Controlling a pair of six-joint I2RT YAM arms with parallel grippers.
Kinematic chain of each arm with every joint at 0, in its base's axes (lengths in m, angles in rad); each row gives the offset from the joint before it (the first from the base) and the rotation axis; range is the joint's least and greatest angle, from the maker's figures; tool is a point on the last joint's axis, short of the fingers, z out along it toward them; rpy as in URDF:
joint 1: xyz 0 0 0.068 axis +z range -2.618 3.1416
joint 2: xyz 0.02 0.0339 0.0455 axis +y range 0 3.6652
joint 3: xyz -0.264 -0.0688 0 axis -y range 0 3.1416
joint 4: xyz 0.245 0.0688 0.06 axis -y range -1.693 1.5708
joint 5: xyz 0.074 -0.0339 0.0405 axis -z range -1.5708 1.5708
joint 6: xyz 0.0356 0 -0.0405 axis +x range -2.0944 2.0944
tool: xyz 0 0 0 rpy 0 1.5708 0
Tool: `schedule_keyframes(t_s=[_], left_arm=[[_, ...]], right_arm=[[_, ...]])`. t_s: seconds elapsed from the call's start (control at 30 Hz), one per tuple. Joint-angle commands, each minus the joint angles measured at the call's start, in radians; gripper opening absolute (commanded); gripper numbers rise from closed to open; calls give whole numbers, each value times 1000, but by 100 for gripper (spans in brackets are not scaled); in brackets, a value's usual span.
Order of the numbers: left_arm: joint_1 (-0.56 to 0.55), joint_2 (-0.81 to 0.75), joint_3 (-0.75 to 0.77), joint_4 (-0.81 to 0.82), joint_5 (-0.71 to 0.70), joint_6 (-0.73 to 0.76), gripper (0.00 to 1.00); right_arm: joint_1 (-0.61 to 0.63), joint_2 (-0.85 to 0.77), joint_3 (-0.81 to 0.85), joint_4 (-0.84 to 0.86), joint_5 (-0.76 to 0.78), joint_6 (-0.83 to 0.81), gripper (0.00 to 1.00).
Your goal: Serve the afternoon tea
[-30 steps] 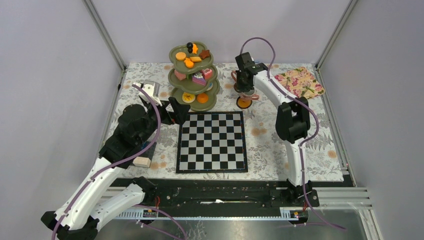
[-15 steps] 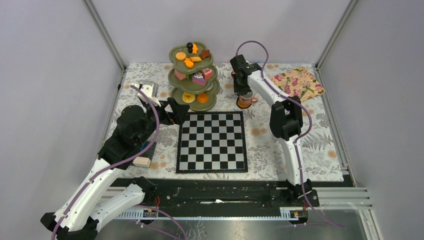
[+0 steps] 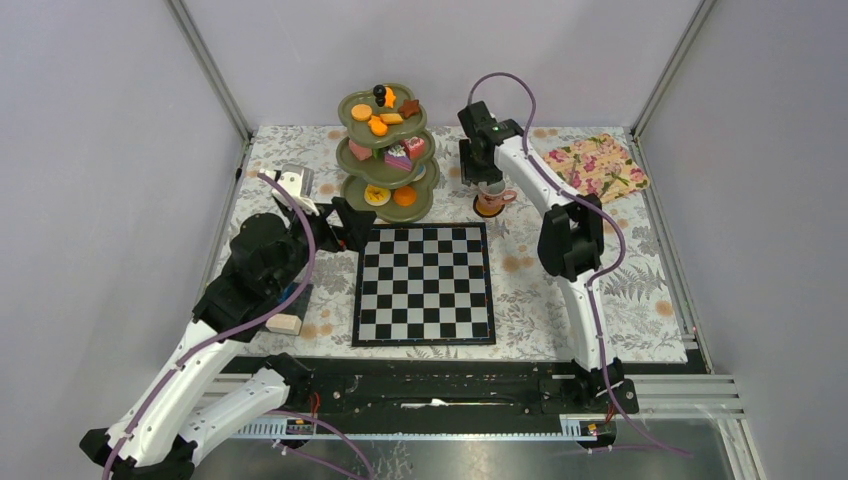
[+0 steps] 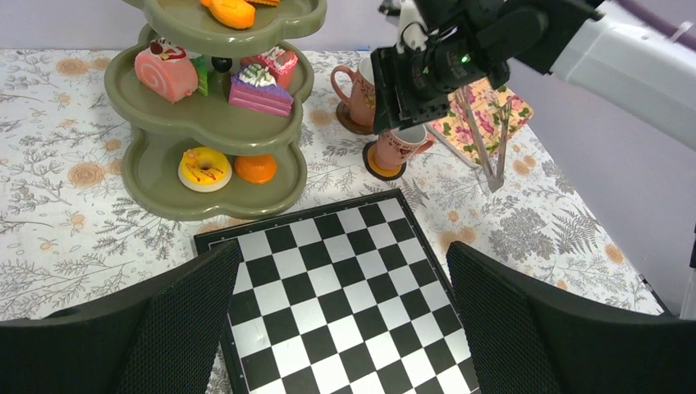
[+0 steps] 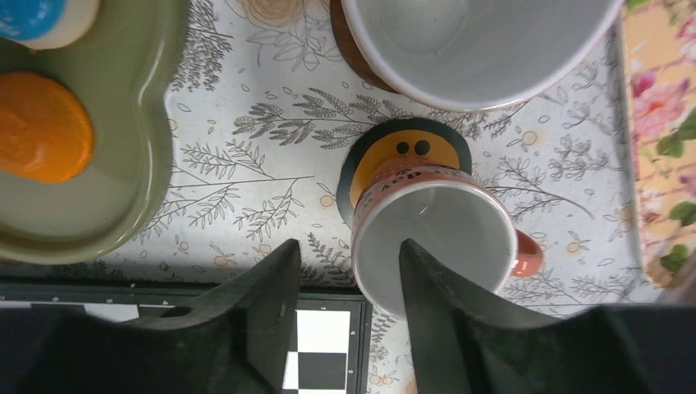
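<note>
Jaws parted and gripping nothing, the right gripper [image 5: 349,250] is straddling the rim of the pink-patterned cup [image 5: 443,222], which is partly hiding its round orange coaster [image 5: 410,148] beside the olive-green three-tier stand [image 5: 168,82].

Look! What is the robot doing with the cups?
It's laying out afternoon tea. The right gripper hangs over a pink-patterned cup standing on a round orange coaster, jaws open either side of its rim. A second cup sits behind. The left gripper hovers open at the edge of the black-and-white chessboard, beside the olive-green three-tier stand of toy pastries.
</note>
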Motion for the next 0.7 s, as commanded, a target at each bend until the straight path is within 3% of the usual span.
schedule_keyframes(t_s=[0.0,0.1,0.23,0.47,0.67], left_arm=[[-4,0,22,0,-31,3,99],[-5,18,41,-15,-40,11,99],[-4,39,90,-42,-88,37,99],[-3,54,211,-62,-161,15,99],[-3,48,268,-41,-195,-4,99]], right_arm=[[19,-133,81,-75,37,-42,60],[24,-264,-6,-65,62,-57,77],[24,-547,-293,74,61,-74,99],[24,-1086,-814,318,18,-94,100],[24,-1515,-1002,407,42,-114,100]])
